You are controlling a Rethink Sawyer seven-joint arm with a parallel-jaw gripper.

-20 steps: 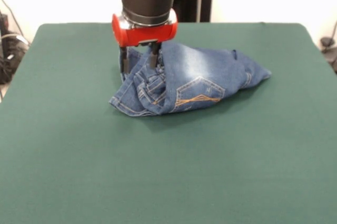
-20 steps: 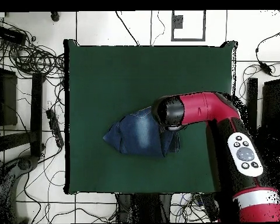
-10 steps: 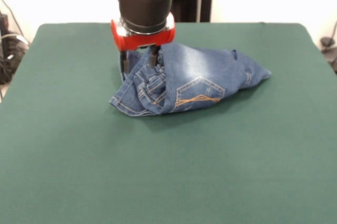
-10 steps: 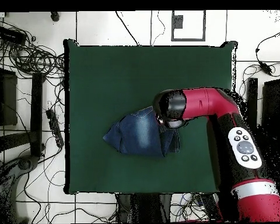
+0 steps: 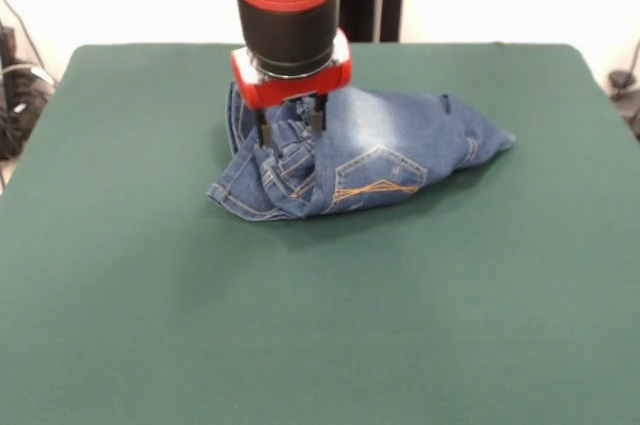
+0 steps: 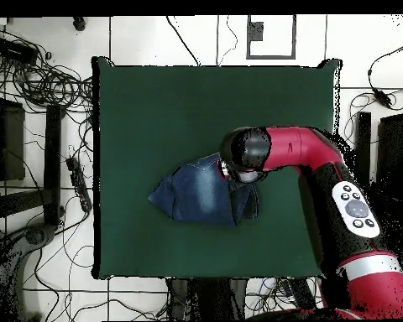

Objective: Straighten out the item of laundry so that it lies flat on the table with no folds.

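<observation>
Gripper (image 5: 290, 130), front view: two dark fingers (image 5: 263, 131) pointing straight down, a moderate gap between them, tips at or just above the bunched folds at the waistband end of the jeans (image 5: 370, 155). Denim shows behind the gap, but the fingers have not pinched it; nothing is lifted. Compared with the frames half a second and one second earlier, the gripper has shifted sideways, from the outer edge of the heap to a spot over the crumpled folds, and its tips now sit lower over the cloth. The jeans themselves have not changed shape or place.

Jeans: a doubled-over heap with a back pocket and orange stitching facing the front camera, one end tapering off away from the gripper. In the overhead view the jeans (image 6: 201, 194) lie near the middle of the table (image 6: 154, 109), well clear of every edge, with the arm (image 6: 293, 151) reaching in over one end.

Reading: the shift suggests a grasp point has been chosen on the folded layer. Straightening has not begun; the folds remain.
</observation>
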